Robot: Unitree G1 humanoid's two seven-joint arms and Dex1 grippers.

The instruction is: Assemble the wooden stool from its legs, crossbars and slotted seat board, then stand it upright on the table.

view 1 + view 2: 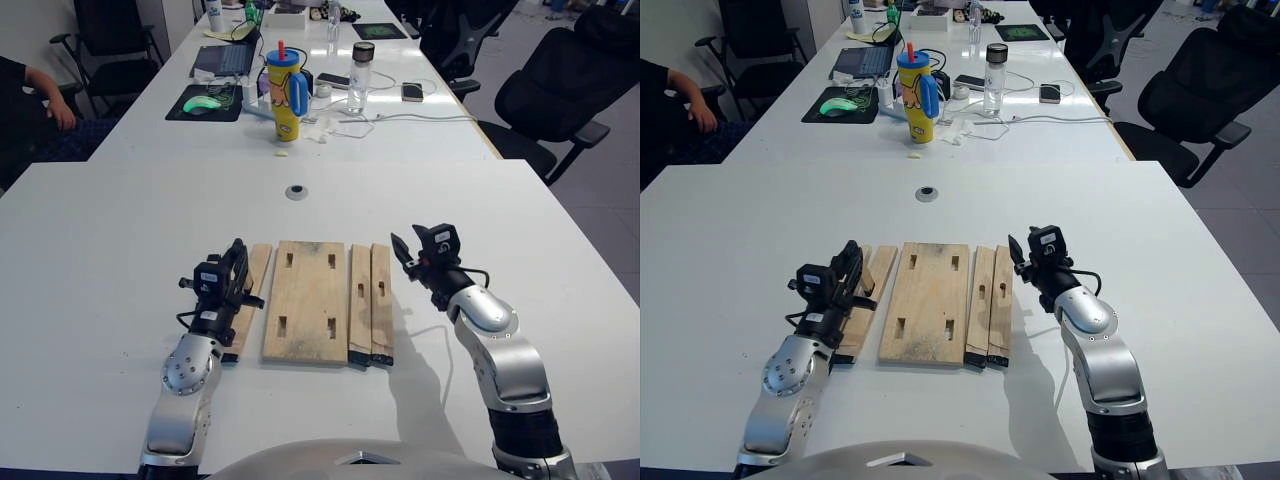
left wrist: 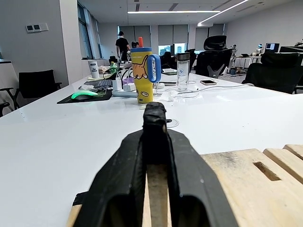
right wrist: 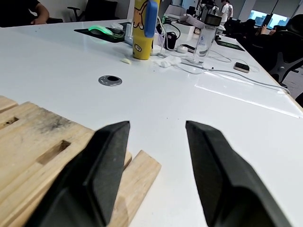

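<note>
Risk: loose legs (image 1: 371, 300) skid if nudged | right claw (image 3: 157, 124) released beside them, lower centre | left claw (image 2: 154, 111) clenched over crossbar (image 1: 260, 262)

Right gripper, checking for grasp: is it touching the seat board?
Apart. Left eye view shows two wooden bars lying between right gripper and seat board.

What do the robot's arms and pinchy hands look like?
The left arm and right arm are shiny silver-grey with rounded shells. Each ends in a black gripper with two wedge-shaped fingers: the left gripper and right gripper. Thin black cables loop at the wrists.
</note>
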